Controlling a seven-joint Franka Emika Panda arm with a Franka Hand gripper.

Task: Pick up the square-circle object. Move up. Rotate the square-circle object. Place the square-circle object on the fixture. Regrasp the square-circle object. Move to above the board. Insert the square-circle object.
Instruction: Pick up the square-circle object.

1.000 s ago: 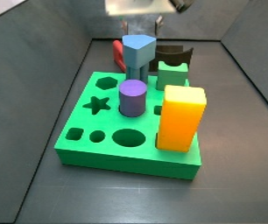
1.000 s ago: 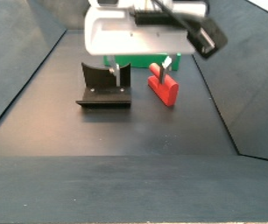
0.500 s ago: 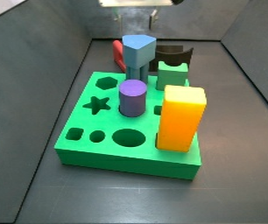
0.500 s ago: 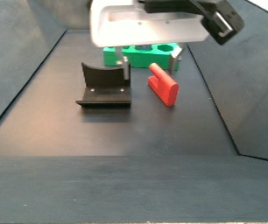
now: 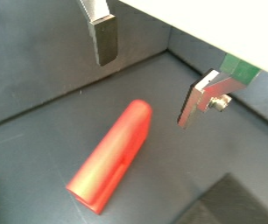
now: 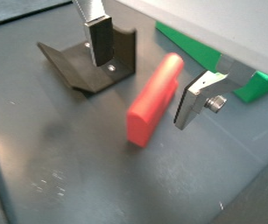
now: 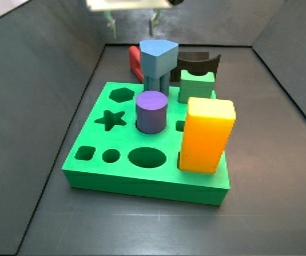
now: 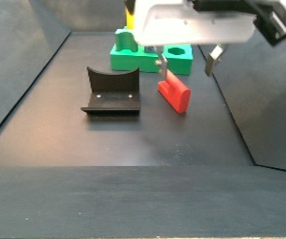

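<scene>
Since a second ago my gripper (image 6: pixel 148 79) has swung above the slim red square-circle object (image 6: pixel 155 94) lying on the floor, jaws wide and empty, so I descend centred, straddling its long sides.

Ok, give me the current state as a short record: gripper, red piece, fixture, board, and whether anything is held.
gripper: open, above the floor over the red piece, nothing between the fingers
square-circle object: red, lying flat on the floor, between and below the fingers, not gripped
fixture: dark bracket on the floor beside the red piece, nothing on it
board: green slab, still holding the purple cylinder, yellow block and blue-grey peg
held: nothing
</scene>
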